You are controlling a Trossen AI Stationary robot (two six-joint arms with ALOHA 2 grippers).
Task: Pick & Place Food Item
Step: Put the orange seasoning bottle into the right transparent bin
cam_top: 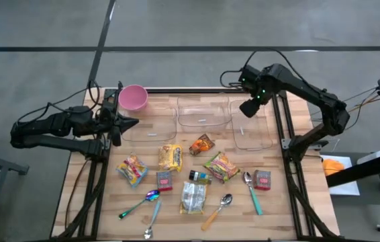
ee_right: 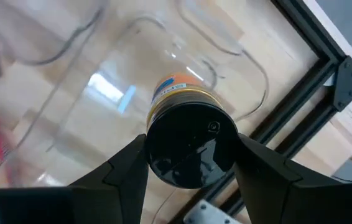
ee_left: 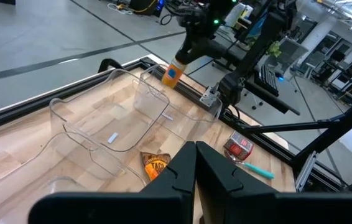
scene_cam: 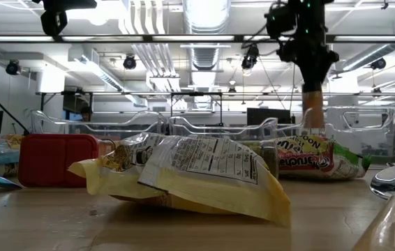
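My right gripper (ee_right: pixel 191 167) is shut on a small orange bottle with a black cap (ee_left: pixel 172 73). It hangs over the far end of the rightmost clear container (cam_top: pixel 254 128). In the low view the bottle (scene_cam: pixel 312 108) shows below the arm, well above the table. In the high view the right gripper (cam_top: pixel 249 107) covers the bottle. My left gripper (cam_top: pixel 133 123) waits shut at the table's left side, beside the leftmost clear container (cam_top: pixel 148 124). It holds nothing. My right gripper pinches the bottle at its black cap (ee_right: pixel 191 146), one finger (ee_right: pixel 126 168) on each side of it. The fingers come from above and point down. The bottle hangs upright below them with its orange label (ee_right: pixel 177 87) toward the container, lifted clear of everything.
Three clear containers stand in a row at the back, the middle one (cam_top: pixel 203 113) among them, with a pink bowl (cam_top: pixel 133 97) at the far left. Snack packets (cam_top: pixel 221 167), red boxes (cam_top: pixel 262 179), a small bottle (cam_top: pixel 200 177) and spoons (cam_top: pixel 252 191) lie on the near half.
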